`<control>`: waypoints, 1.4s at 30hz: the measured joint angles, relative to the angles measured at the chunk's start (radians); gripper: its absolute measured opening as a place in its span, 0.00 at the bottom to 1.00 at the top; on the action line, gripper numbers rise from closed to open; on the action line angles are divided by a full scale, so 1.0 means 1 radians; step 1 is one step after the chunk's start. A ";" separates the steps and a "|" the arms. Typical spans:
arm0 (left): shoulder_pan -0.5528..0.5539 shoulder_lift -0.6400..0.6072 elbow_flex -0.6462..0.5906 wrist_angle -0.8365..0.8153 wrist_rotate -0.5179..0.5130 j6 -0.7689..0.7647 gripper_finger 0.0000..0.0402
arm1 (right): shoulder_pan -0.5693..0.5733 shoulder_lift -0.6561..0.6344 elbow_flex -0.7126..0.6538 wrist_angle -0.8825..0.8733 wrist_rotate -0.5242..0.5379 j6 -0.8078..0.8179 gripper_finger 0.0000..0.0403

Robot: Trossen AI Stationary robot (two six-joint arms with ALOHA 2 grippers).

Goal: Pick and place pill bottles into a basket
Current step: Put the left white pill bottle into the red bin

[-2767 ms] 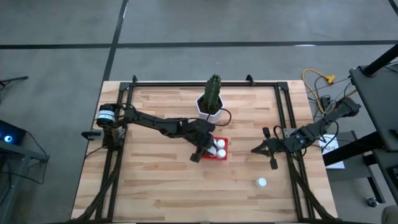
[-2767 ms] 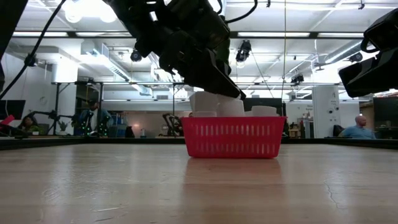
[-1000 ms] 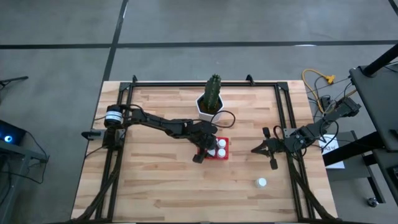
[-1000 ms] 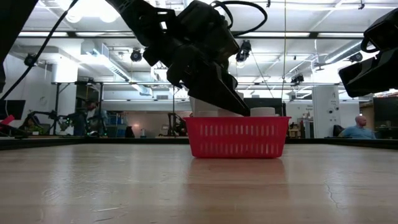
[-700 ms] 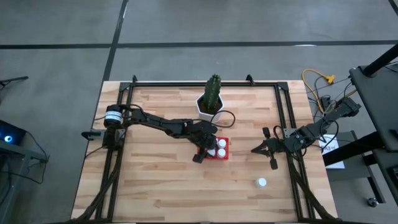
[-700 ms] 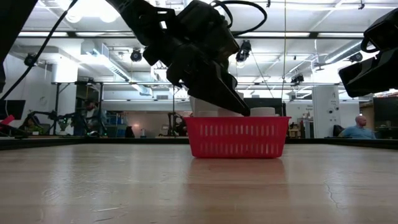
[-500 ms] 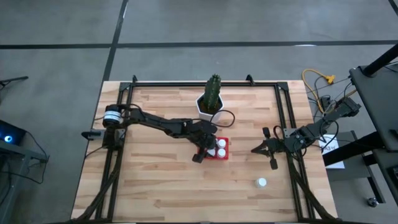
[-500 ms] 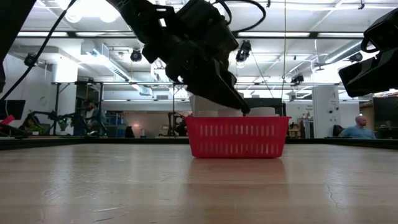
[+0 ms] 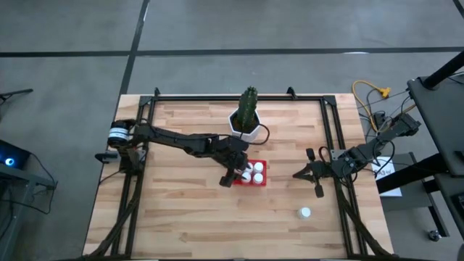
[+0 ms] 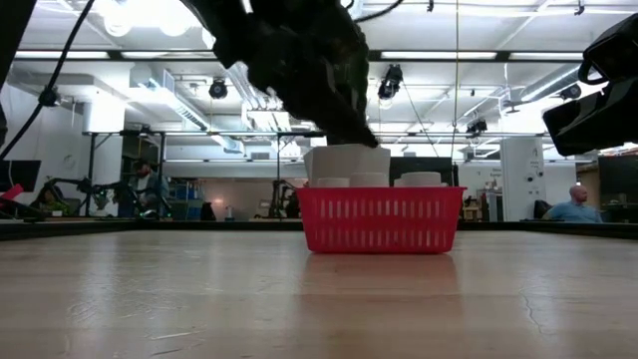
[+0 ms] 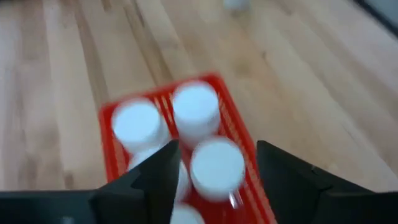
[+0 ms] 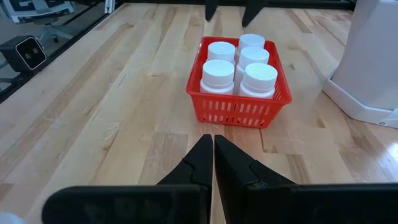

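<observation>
Hovering over the red basket [image 9: 252, 174] mid-table, the left gripper [image 11: 214, 171] is spread and empty above the pill bottles [image 12: 239, 65]; one bottle [image 9: 305, 213] lies apart, right gripper [image 12: 213, 152] closed.

A light butcher-block table [image 9: 188, 210] with a black frame stands on a grey concrete floor [image 9: 217, 29] crossed by dark seam lines. Beyond it, the low view shows an open workshop with bright ceiling lights [image 10: 150, 15], exposed ductwork [image 10: 174, 95] and seated people [image 10: 576, 204] far off.
</observation>
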 joint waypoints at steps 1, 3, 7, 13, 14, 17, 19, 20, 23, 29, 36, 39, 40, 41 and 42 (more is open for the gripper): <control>0.000 -0.003 0.000 -0.027 -0.002 0.000 0.45 | 0.000 0.000 0.000 0.000 0.000 0.000 0.02; 0.000 -0.004 -0.001 -0.043 -0.003 0.000 0.39 | 0.000 0.000 0.000 0.000 0.000 0.000 0.02; 0.000 -0.007 0.000 -0.076 -0.003 0.000 0.23 | 0.000 -0.001 0.000 0.000 0.000 0.000 0.02; 0.000 -0.007 0.000 -0.100 -0.003 0.001 0.03 | 0.000 -0.002 0.000 0.000 0.000 0.003 0.02; 0.000 -0.007 0.000 -0.105 -0.002 0.001 0.02 | 0.000 -0.002 0.000 0.000 0.000 0.003 0.02; 0.000 -0.007 0.000 -0.138 -0.003 0.001 0.02 | 0.000 -0.001 0.000 0.000 0.000 0.003 0.02; 0.000 -0.007 -0.001 -0.158 -0.003 0.001 0.02 | 0.000 -0.001 0.000 0.000 0.000 0.003 0.02; 0.000 -0.007 -0.001 -0.165 -0.003 0.001 0.01 | 0.000 -0.002 0.000 0.000 0.000 0.003 0.02; -0.002 -0.006 -0.001 -0.179 -0.011 0.001 0.00 | 0.000 -0.001 0.000 0.000 0.000 0.003 0.02; -0.006 -0.001 -0.001 -0.179 -0.022 0.000 0.00 | 0.000 -0.001 0.000 0.000 0.000 0.003 0.02; -0.017 -0.001 -0.004 -0.188 -0.022 -0.001 0.00 | 0.000 -0.001 0.000 0.000 0.000 0.000 0.02; -0.021 0.004 -0.004 -0.186 -0.022 -0.001 0.00 | 0.000 -0.001 0.000 0.000 0.000 0.000 0.02; -0.022 0.007 -0.004 -0.186 -0.022 -0.001 0.00 | 0.000 -0.001 0.000 0.000 0.000 0.000 0.02; -0.022 0.012 -0.004 -0.188 -0.023 -0.002 0.00 | 0.000 -0.001 0.000 0.000 0.000 0.000 0.02; -0.023 0.021 -0.004 -0.186 -0.023 -0.002 0.00 | 0.000 -0.001 0.000 0.000 0.000 0.000 0.02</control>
